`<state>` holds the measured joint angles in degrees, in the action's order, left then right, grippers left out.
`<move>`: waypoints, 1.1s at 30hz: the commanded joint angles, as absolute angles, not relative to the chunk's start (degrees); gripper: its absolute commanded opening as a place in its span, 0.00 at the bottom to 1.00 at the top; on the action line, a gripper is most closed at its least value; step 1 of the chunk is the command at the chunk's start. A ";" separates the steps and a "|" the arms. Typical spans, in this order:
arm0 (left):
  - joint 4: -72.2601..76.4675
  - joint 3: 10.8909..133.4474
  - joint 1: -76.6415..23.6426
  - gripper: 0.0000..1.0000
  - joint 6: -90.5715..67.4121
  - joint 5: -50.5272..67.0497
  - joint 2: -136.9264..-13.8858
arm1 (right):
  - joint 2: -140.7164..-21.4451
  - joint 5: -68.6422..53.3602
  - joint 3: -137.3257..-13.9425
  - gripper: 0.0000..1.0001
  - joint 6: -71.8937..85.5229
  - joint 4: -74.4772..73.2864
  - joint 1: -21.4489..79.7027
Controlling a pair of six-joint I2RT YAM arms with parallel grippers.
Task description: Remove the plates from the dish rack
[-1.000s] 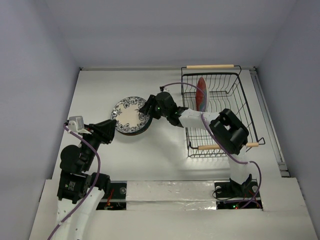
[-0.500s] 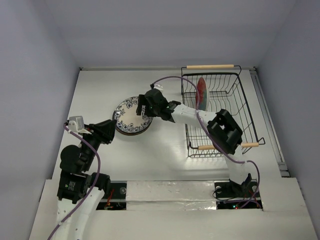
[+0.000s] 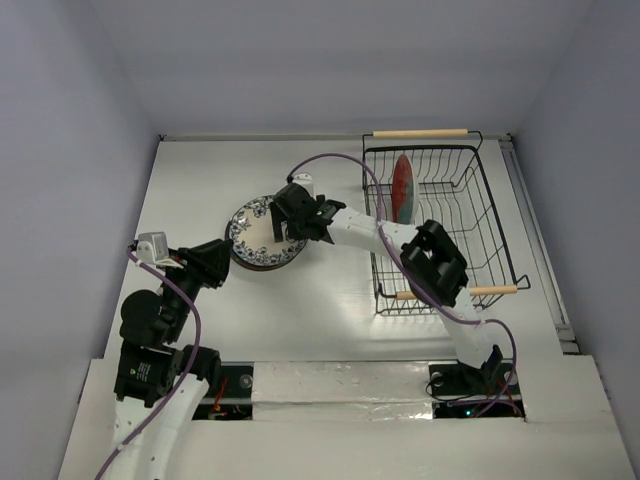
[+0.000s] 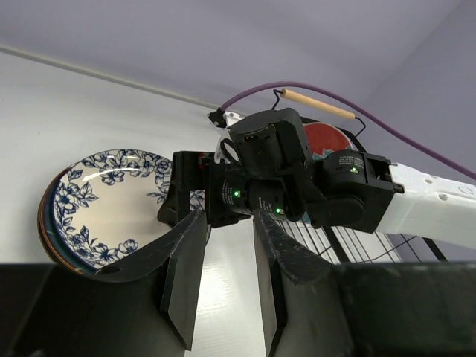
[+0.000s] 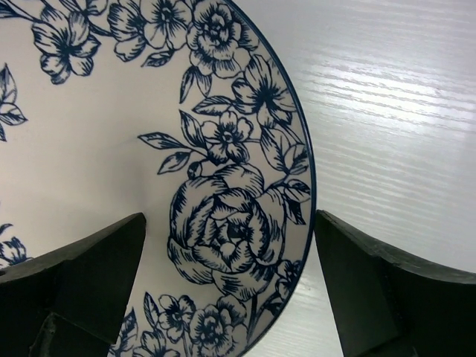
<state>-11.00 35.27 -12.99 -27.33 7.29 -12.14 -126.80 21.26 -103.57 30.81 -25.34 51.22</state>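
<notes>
The white-blue floral plate lies on top of a stack of plates left of the dish rack. My right gripper is open just above this plate's right rim. In the right wrist view the plate fills the space under my right gripper, and the fingers do not touch it. The red plate stands upright in the rack. My left gripper is open and empty at the stack's near left side. In the left wrist view my left gripper faces the floral plate and the right arm's wrist.
Darker plate rims show under the floral plate. The rack's wooden handles sit at its far end and its near end. The right arm's purple cable arcs over the table between stack and rack.
My right gripper has moved left and a little nearer, from the stack's right edge to over the floral plate's rim. The left arm has not moved.
</notes>
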 commanded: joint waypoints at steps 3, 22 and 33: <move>-8.61 36.04 -12.57 0.29 -26.98 8.00 -12.57 | -123.06 26.10 -105.12 1.00 27.78 -28.75 52.21; -8.53 35.95 -12.04 0.26 -27.07 7.91 -13.27 | -80.43 43.68 -75.34 0.10 19.78 -23.73 36.92; -8.88 36.12 -12.04 0.07 -27.42 7.03 -13.54 | -88.76 40.25 -77.77 0.77 16.26 -25.30 29.18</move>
